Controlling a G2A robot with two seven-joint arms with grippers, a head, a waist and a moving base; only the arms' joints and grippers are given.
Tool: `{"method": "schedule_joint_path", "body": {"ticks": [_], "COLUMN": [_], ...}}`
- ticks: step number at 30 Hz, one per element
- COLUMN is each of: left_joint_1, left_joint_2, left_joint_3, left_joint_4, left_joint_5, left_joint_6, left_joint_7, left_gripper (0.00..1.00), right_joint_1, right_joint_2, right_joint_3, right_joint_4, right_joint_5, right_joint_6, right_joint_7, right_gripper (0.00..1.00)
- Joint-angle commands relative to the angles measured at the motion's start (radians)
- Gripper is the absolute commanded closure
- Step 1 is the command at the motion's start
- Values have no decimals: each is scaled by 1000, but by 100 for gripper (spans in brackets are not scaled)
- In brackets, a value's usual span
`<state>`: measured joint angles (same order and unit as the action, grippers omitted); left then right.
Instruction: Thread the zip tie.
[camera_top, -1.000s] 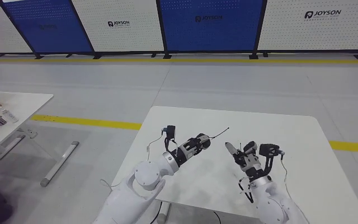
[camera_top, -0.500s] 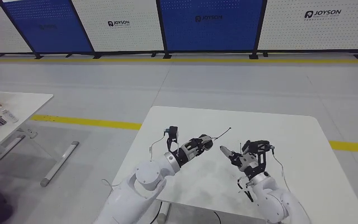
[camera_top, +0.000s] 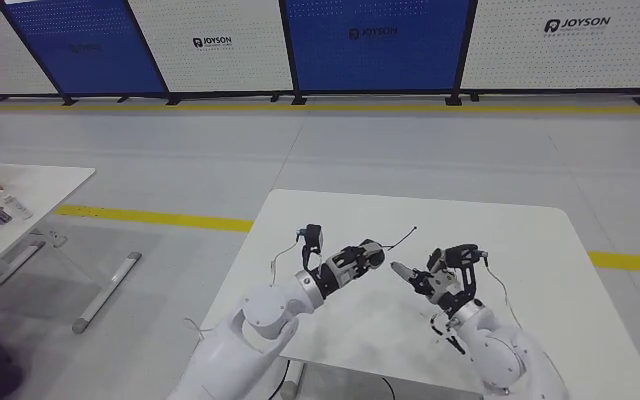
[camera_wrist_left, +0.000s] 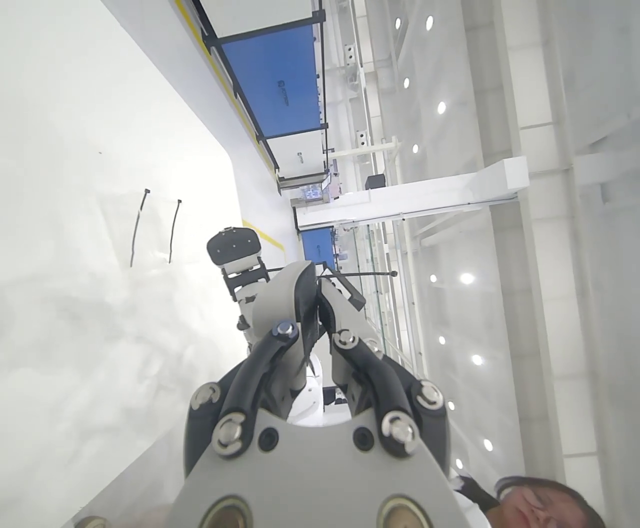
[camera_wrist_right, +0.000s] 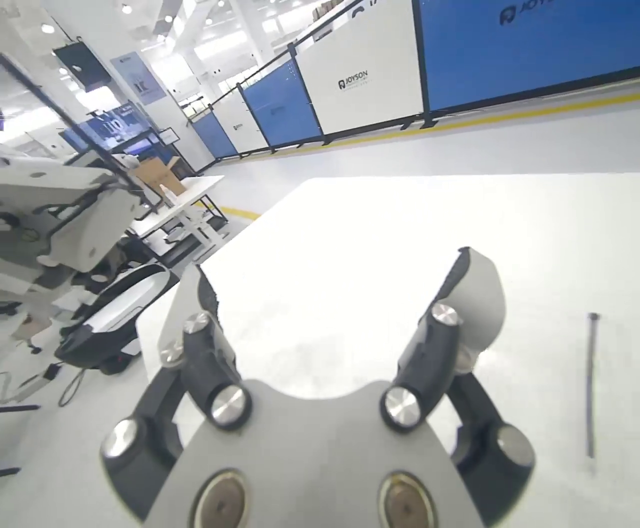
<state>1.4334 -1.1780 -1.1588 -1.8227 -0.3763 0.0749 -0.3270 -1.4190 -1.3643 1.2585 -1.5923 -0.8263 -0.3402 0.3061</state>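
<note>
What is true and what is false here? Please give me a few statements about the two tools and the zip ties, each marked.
1. The left tool is shut on a zip tie. True.
2. The right tool grips a zip tie too. False: it is open and empty.
3. A spare zip tie lies flat on the white table. True.
4. The held zip tie is bent into a closed loop. False: it sticks out straight from the left tool, with its head at the free end.
</note>
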Motion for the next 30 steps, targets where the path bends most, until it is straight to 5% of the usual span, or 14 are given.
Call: {"method": "schedule_joint_path", "body": {"ticks": [1, 20, 22, 23, 24, 30], "left_joint_1": [-4, -22, -24, -25, -25, -26], "left_joint_2": [-1, -7, -8, -8, -9, -11], "left_joint_3": [5, 37, 40, 41, 41, 52], "left_joint_4": [3, 19, 21, 22, 22, 23], "left_joint_5": [2, 21, 23, 23, 23, 28], "left_joint_6": [-3, -5, -5, -4, -4, -7], "left_joint_7": [8, 39, 42, 44, 47, 61], "left_gripper": [100, 100, 100, 100, 100, 100], "right_joint_1": [10, 24, 26, 30, 32, 38], "right_joint_2": [-1, 0, 0, 0, 0, 2], "right_joint_3": [-6, -34, -39, -43, -46, -59], "right_joint_4": [13, 16, 19, 22, 24, 26], "right_joint_5": [43, 110, 113, 110, 103, 97], "right_joint_6": [0, 29, 32, 36, 39, 44], "right_joint_7": [3, 3, -1, -1, 0, 5], "right_gripper": [0, 0, 45, 41, 49, 56]}}
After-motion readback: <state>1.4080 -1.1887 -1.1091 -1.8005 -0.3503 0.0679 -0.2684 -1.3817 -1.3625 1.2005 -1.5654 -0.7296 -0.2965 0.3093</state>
